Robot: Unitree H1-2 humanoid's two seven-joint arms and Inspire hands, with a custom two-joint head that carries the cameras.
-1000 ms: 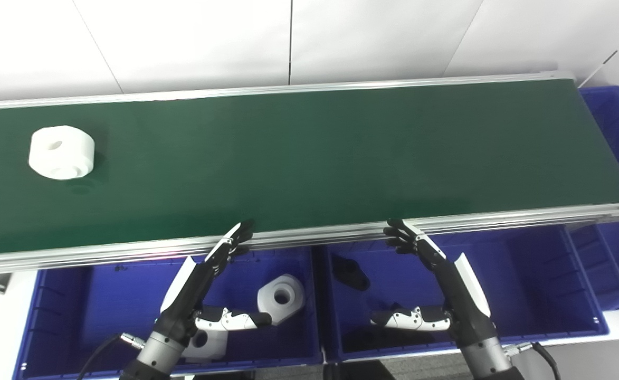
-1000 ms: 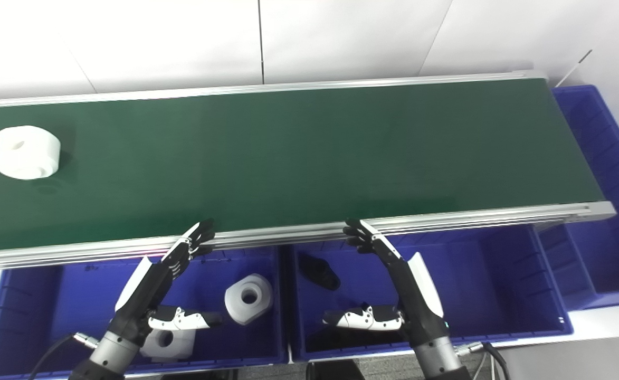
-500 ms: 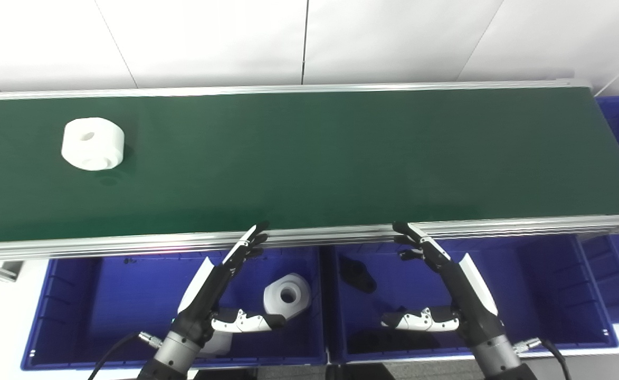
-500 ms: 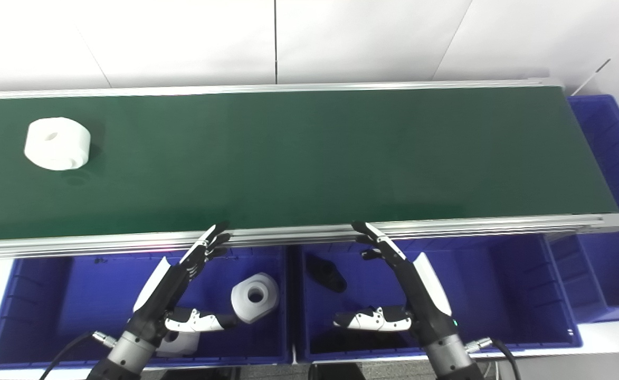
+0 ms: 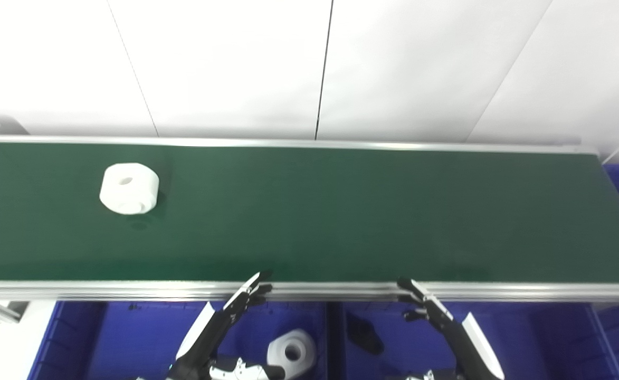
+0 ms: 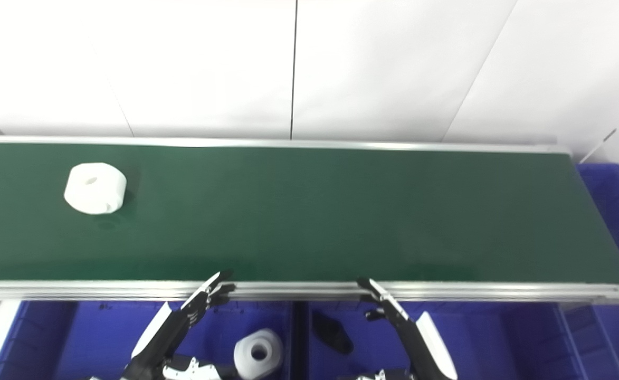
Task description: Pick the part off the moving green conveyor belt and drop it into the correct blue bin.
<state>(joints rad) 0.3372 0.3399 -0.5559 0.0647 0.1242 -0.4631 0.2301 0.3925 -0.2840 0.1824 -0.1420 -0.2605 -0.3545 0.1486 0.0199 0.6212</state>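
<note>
Left hand and right hand open, empty, fingertips at near rail of green conveyor belt. White ring-shaped part far left on belt, well apart from both. Risks: mistimed reach on moving part; slip from rounded sides; drop into black-part bin instead of white-part bin.

Camera tilts up: more wall in view, bins and arms slide toward bottom edge. White ring-shaped part rides further right along green conveyor belt. Left hand and right hand hold same open pose near belt's front rail.
</note>
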